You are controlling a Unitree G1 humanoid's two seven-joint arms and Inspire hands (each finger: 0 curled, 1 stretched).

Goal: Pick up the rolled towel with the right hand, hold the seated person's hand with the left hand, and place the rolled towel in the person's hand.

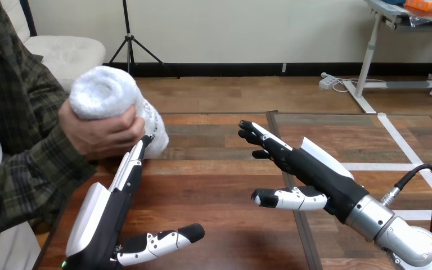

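A white rolled towel [108, 95] is up at the left, gripped by the person's hand [98, 135], whose fingers wrap round its lower part. My left hand [109, 214] reaches up beneath that hand with straight fingers; their tips [139, 149] touch the towel's underside and the person's knuckles, and the thumb sticks out to the right. My right hand [309, 169] hovers open over the table at mid right, apart from the towel, fingers stretched toward the left and thumb out below.
The wooden table [219, 185] runs across the lower view, with a seam down its middle. The person's plaid-sleeved forearm [17, 174] comes in from the left edge.
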